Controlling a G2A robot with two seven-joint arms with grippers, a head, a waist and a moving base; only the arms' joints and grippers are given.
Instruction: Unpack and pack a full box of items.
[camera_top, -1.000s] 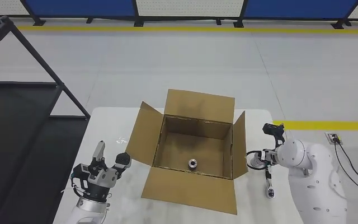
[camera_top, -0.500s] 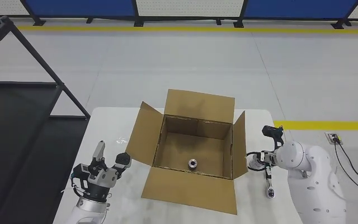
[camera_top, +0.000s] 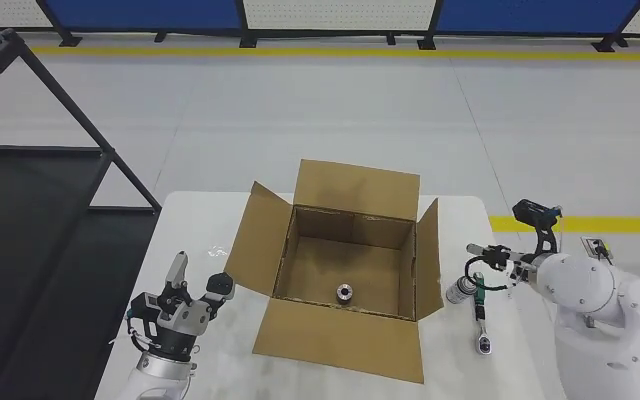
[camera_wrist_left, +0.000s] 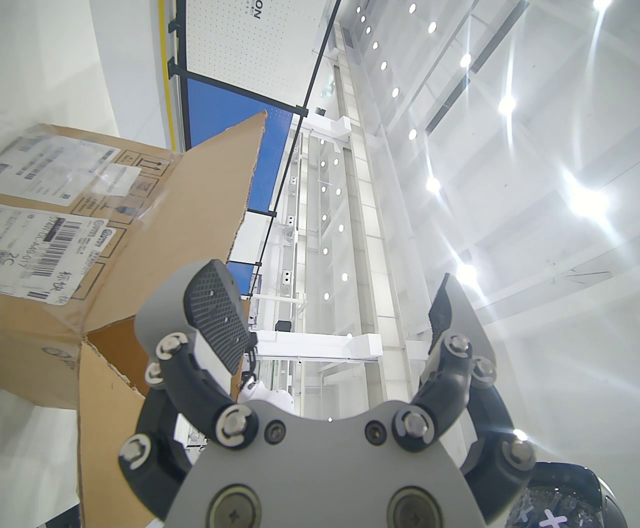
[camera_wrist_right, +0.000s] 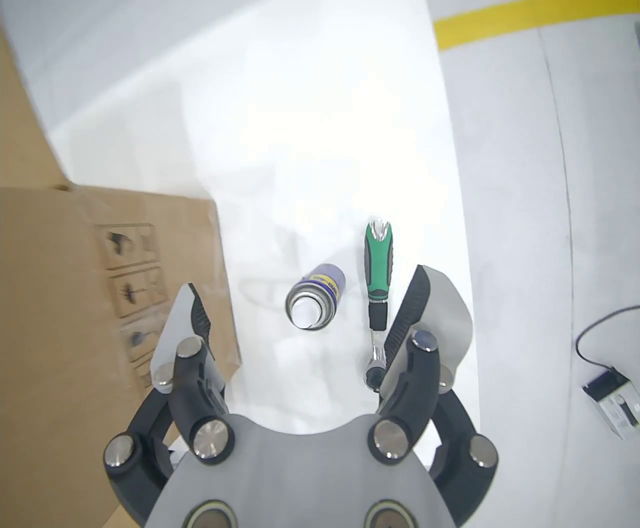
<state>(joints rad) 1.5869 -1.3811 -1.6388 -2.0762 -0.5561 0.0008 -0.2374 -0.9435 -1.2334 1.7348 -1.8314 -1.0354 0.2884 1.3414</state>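
Top view: the cardboard box (camera_top: 335, 340) stands open in the middle of the white tabletop (camera_top: 195, 220), all four flaps folded outward. One small metal part (camera_top: 344, 291) lies on its floor, near the front wall. To the right of the box, a small can (camera_top: 458, 292) and a green-handled ratchet (camera_top: 480, 320) rest on the tabletop, just beside each other and close to the right flap.

We judge the packing under way, with the can and the ratchet still to go in. To do this step well, we would descend straight over the can with the fingers set either side of it, then raise the right gripper (camera_top: 490, 268) above the flap edge before crossing into the box. This avoids snagging the cardboard or knocking the can.

Right wrist view: the right gripper (camera_wrist_right: 306, 282) hangs above the can (camera_wrist_right: 315, 297) and the ratchet (camera_wrist_right: 378, 260). Its fingers (camera_wrist_right: 415, 300) are spread wide, hold nothing and touch neither item. The can stands upright. The box wall (camera_wrist_right: 100, 250) is near one finger.

Left wrist view: the left gripper (camera_wrist_left: 330, 300) points upward beside the box's left flap (camera_wrist_left: 125, 200), its pads (camera_wrist_left: 215, 300) wide apart and empty.
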